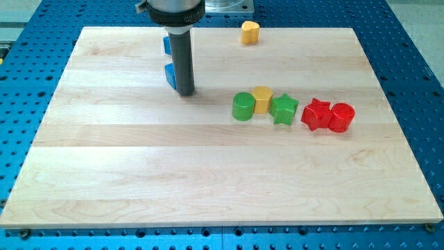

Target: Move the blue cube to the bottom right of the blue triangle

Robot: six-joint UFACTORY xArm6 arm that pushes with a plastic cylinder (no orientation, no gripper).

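My tip [184, 92] rests on the board in the upper left part of the view. Two blue blocks sit just to the rod's left, both mostly hidden by it. The nearer blue block [169, 75] touches or nearly touches the rod just above my tip. The farther blue block [166, 44] peeks out higher up, near the board's top edge. I cannot tell from the visible slivers which is the cube and which is the triangle.
A yellow heart-like block [250, 32] lies near the top edge. To the right of centre stand a green cylinder [243, 107], a yellow block [262, 99], a green star [284, 109], a red star [316, 114] and a red cylinder [341, 117]. The wooden board [222, 187] sits on a blue perforated table.
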